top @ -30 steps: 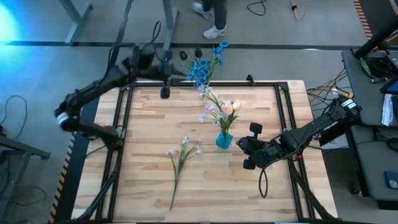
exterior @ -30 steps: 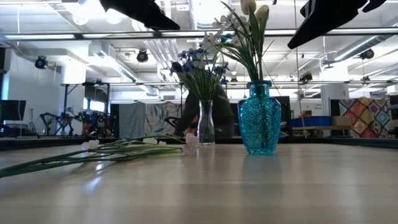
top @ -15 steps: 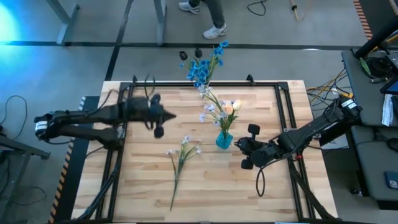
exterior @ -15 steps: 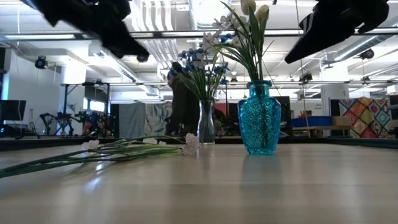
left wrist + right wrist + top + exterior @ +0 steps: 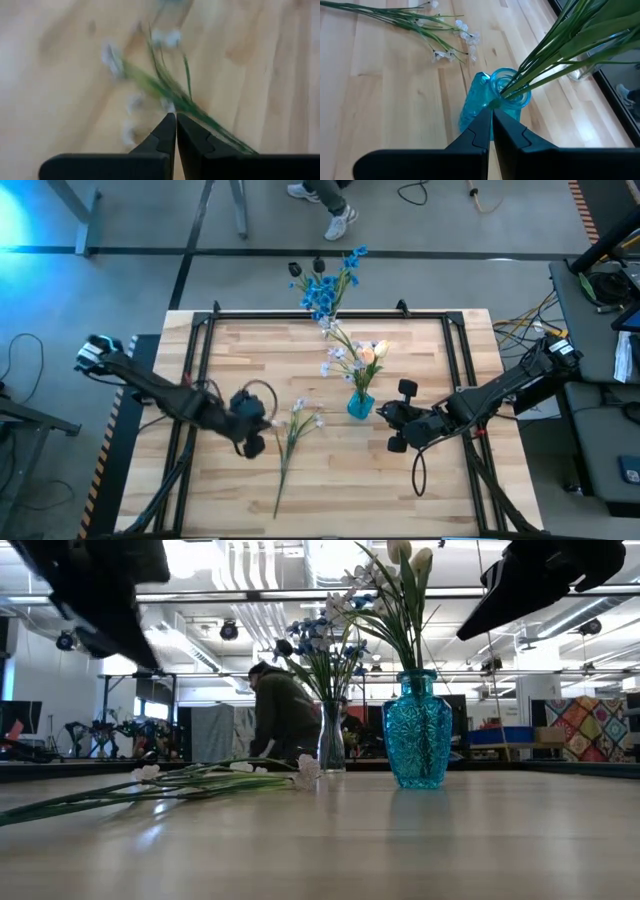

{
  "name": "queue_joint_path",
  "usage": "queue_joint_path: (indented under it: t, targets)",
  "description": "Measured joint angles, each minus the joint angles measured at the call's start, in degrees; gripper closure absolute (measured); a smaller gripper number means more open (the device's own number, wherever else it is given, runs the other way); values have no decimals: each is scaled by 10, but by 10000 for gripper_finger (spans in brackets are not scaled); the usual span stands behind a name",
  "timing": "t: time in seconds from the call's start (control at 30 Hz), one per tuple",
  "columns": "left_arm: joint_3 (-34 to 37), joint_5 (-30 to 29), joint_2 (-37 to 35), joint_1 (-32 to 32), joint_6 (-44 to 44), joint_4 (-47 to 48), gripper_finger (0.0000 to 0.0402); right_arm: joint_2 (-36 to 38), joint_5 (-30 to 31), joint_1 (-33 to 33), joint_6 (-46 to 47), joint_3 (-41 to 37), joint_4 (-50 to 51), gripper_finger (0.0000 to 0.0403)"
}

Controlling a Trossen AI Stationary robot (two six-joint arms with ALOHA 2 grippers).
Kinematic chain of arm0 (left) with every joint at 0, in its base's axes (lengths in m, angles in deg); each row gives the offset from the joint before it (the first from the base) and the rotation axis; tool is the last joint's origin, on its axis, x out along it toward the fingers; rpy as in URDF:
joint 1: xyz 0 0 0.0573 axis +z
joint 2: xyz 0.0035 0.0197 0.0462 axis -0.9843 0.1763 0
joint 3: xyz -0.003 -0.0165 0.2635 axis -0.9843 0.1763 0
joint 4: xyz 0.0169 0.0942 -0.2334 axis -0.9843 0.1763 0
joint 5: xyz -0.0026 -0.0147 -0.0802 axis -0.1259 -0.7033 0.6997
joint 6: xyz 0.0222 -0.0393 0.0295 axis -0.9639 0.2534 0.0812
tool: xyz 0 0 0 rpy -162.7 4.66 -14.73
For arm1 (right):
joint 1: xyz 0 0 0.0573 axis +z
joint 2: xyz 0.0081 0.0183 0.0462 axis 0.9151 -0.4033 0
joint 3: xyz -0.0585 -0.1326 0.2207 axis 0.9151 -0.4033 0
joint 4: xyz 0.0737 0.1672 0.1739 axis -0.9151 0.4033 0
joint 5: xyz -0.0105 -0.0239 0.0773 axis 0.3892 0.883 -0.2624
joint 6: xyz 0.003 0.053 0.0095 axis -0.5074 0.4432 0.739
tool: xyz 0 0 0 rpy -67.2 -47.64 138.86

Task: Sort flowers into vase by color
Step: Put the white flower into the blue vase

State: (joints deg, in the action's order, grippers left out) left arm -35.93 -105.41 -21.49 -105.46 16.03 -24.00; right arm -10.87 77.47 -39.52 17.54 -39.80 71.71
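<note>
Flowers with pale white-pink heads on thin green stems (image 5: 291, 433) lie flat on the light butcher-block wooden table (image 5: 230, 355), in its middle part toward the near edge, heads pointing to the far side and stems running down toward the near edge. The left gripper (image 5: 262, 423), black and glossy, sits just beside those heads on the side of the table's left edge; its two tapered fingers are pressed together with nothing between them, and in the left wrist view the blurred spray (image 5: 165, 85) lies just past the joined tips (image 5: 175, 118).

Near the table's centre stands a teal cut-glass vase (image 5: 360, 405), faceted and bulbous, holding cream-yellow tulip buds and pale sprays (image 5: 366, 352) on long green stalks. The right gripper (image 5: 388, 412) is just beside that vase toward the right edge, its fingers likewise closed on nothing; its wrist view looks down past the joined tips (image 5: 491, 112) onto the vase's round mouth (image 5: 510, 87).

At the middle of the far edge a slim clear glass vase (image 5: 331, 738) carries bright blue clustered flowers (image 5: 322, 288) with small black buds (image 5: 295, 269). A person (image 5: 282, 718) bends over in the room beyond the table.
</note>
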Motion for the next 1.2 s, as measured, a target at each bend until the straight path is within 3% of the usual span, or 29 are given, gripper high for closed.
queue_joint_path:
  t: [0.13,0.27,0.43,0.63,1.2]
  targets:
    - [-29,13,82,-35,107,5,400,0,0,0,0,6,-2,390]
    - [-76,43,146,-34,107,1,377,0,0,0,0,7,-3,390]
    - [-131,89,212,-15,93,1,319,0,0,0,-1,7,-3,390]
    - [-135,116,263,11,123,7,264,0,-4,0,-5,7,-3,390]
    - [-126,121,334,17,187,-50,254,0,-21,2,-16,8,-1,390]
